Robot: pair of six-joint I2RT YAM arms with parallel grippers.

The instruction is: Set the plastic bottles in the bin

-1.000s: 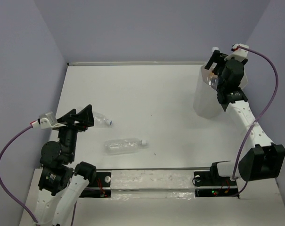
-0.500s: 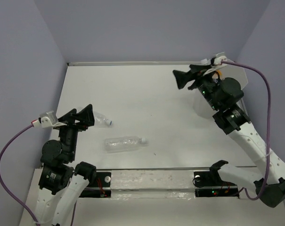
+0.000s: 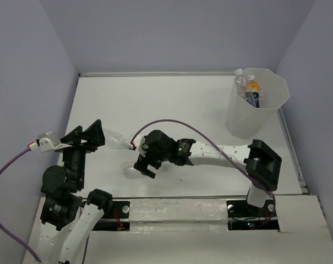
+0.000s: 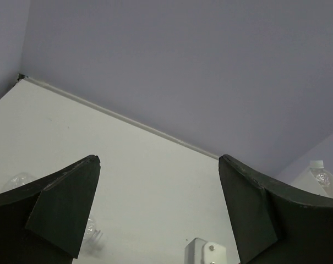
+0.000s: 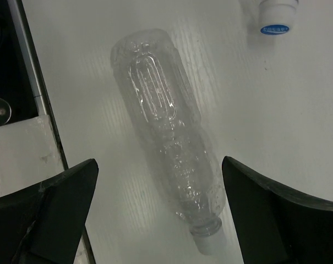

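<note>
Clear bottle lies flat, near-centre — crinkled, ribbed, see-thru, white cap on. R gripper over it, jaws spread wide either side. Bin far right — bottles inside.

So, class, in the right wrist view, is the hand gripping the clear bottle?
No: the clear bottle lies on the table between the right hand's open fingers, untouched.

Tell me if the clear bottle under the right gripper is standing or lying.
Lying: the clear bottle shows its whole side flat on the table.
</note>
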